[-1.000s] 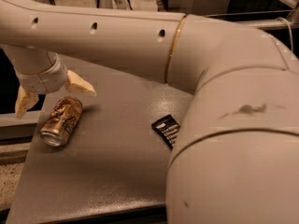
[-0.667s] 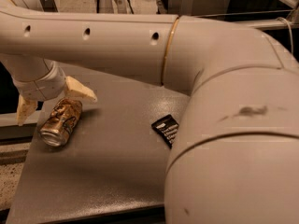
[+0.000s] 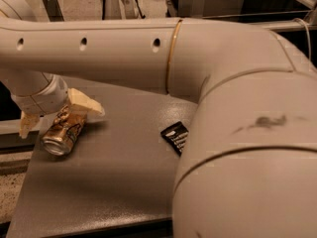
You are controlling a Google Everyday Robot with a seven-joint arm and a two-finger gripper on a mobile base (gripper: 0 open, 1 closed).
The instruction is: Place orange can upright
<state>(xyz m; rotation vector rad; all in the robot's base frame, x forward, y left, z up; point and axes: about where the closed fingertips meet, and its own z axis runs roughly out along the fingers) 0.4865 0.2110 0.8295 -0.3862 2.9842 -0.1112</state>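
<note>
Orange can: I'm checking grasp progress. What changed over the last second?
The gripper came down, its open fingers now straddling the copper-orange aluminium drink can; nothing gripped yet. The can remains lying on its side on the grey table; the small black packet hasn't moved.

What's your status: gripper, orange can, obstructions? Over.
Gripper open, astride orange can at left of table. Can lying on its side. Dark packet well right, clear of it.

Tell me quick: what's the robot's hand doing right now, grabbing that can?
Gripper: open, at the table's left end, fingers spread either side of the can, which lies on its side.
</note>
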